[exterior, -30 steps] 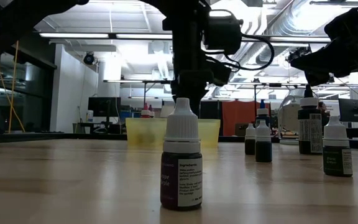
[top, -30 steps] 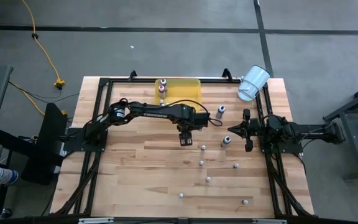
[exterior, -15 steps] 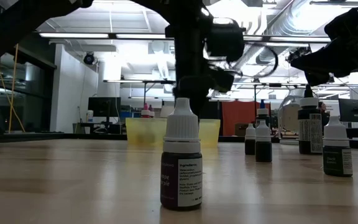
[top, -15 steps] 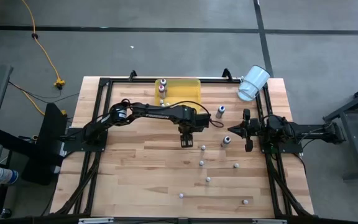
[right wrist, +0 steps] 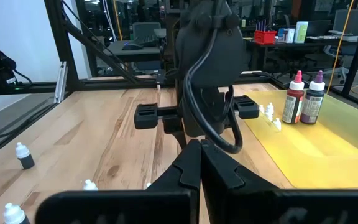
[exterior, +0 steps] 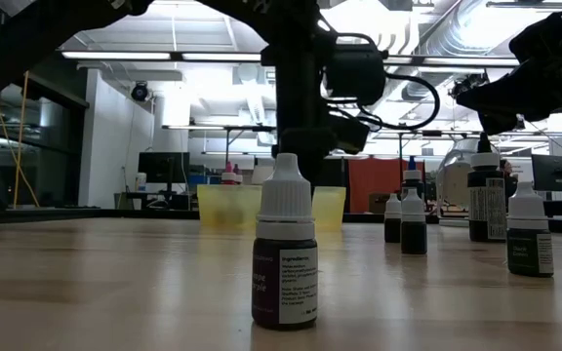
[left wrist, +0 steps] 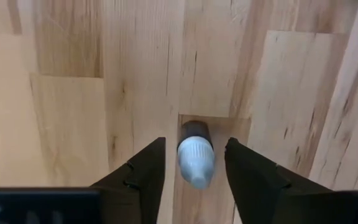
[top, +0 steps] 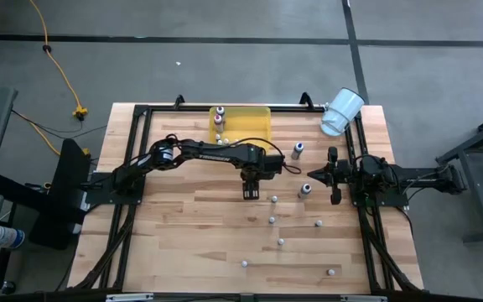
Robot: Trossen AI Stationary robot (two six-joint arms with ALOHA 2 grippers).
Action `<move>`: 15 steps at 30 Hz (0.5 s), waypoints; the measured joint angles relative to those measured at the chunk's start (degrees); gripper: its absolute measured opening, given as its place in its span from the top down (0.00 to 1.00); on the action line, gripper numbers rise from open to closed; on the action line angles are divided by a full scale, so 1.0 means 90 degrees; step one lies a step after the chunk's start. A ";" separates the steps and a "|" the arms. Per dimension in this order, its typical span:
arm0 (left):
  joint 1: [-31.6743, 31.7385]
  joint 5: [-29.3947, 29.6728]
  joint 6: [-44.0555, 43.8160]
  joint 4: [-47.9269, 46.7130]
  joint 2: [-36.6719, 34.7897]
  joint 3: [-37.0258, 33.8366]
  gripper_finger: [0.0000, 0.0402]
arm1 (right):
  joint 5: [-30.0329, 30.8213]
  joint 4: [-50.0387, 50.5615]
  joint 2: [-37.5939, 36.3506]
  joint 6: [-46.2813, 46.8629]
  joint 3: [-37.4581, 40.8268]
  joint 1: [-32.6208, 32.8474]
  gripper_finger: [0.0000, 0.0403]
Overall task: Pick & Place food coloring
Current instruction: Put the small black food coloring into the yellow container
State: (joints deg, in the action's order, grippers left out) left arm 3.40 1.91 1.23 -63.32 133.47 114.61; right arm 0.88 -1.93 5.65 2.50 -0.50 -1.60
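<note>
**Left gripper straddling a food coloring bottle mid-table**

The left gripper (top: 249,194) is hanging fingers-down over the middle of the light wooden butcher-block table (top: 183,243). In the left wrist view its two dark fingers (left wrist: 142,171) are standing apart on either side of a small dark-bodied, white-capped food coloring bottle (left wrist: 195,155), with a visible gap on both sides, so nothing is being gripped.

The right gripper (top: 334,194) is waiting near the table's right side, fingers pressed together (right wrist: 199,163) and holding nothing.

More tiny white-capped bottles (top: 272,220) are sitting scattered across the right-centre and near part of the table. Two taller bottles, one red (right wrist: 293,99) and one dark (right wrist: 313,101), are standing upright inside the translucent yellow rectangular tray (top: 254,124) at the far edge. A light blue plastic cup (top: 340,111) is lying tipped at the far right corner.
</note>
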 joint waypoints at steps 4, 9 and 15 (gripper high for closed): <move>0.0010 0.0010 0.0001 0.0081 0.0000 0.0000 0.72 | 0.0000 0.0000 0.0000 0.0000 -0.0001 0.0000 1.00; 0.0064 0.0019 0.0000 0.0094 0.0000 0.0000 0.82 | 0.0000 0.0000 0.0000 0.0000 0.0001 -0.0001 1.00; 0.0098 0.0022 0.0000 -0.0214 -0.0001 0.0302 0.87 | 0.0000 0.0000 0.0000 0.0000 -0.0001 -0.0001 1.00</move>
State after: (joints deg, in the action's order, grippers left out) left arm 4.28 2.11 1.23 -65.25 133.46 117.33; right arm 0.89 -1.93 5.65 2.50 -0.51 -1.61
